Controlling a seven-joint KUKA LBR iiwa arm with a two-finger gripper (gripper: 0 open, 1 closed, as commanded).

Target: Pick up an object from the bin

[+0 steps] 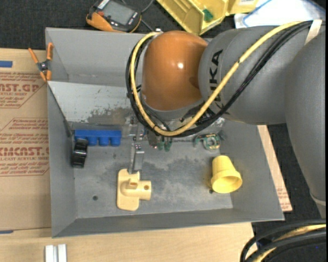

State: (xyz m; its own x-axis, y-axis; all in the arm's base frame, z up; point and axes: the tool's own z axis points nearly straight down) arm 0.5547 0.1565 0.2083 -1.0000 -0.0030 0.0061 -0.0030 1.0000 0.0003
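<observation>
Near front wall of grey metal bin [61, 201], left of centre: cream plastic block with round peg [132, 191]. Gripper [136, 165] at block's back edge; whether apart or together, cannot tell. Bare floor rightward to yellow plastic cone [225, 174]. Blue plastic brick [98, 137] and black cylinder [79, 153] hug left wall.

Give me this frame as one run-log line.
end effector: just above tan plastic piece, near-side middle of bin | held: nothing seen | others: blue block, black cap left; yellow cup right
</observation>
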